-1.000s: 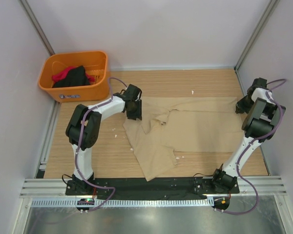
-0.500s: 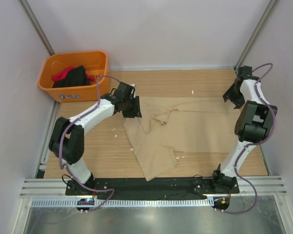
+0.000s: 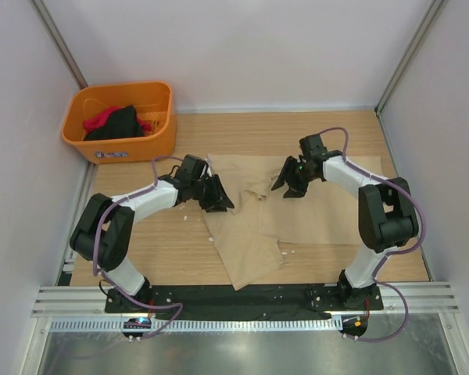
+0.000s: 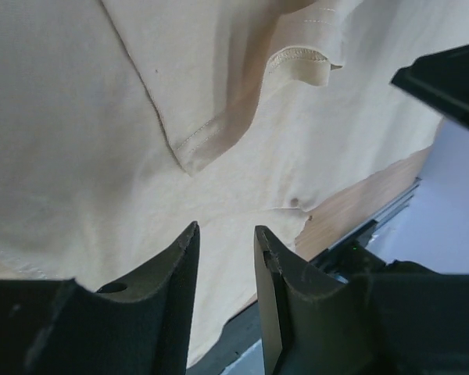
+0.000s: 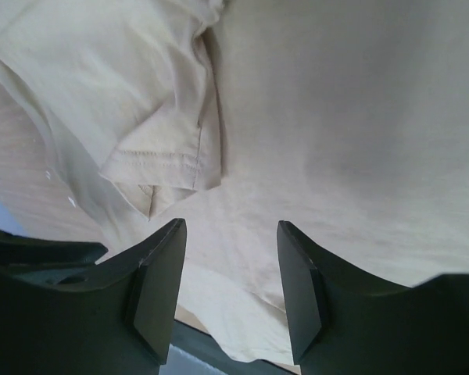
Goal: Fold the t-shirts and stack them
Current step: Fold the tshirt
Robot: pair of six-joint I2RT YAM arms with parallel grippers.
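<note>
The tan t-shirt [image 3: 328, 211] lay rumpled across the table [image 3: 156, 242] from the centre to 3 o'clock, one flap reaching the 6 o'clock edge. The left gripper [image 3: 221, 201] hung over its 9 o'clock edge and the right gripper [image 3: 286, 186] over the creased middle, both jaws parted and empty. Bare wood lay open at 8 o'clock. The black t-shirt [image 3: 119, 123] and red t-shirt [image 3: 100, 119] sat in the orange basket [image 3: 133, 147] at 10 o'clock.

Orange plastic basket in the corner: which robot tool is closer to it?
Left. The left tool sits over the tan cloth t-shirt's near-basket edge, right of the orange plastic basket; the right tool is over the shirt's middle, farther off.
</note>
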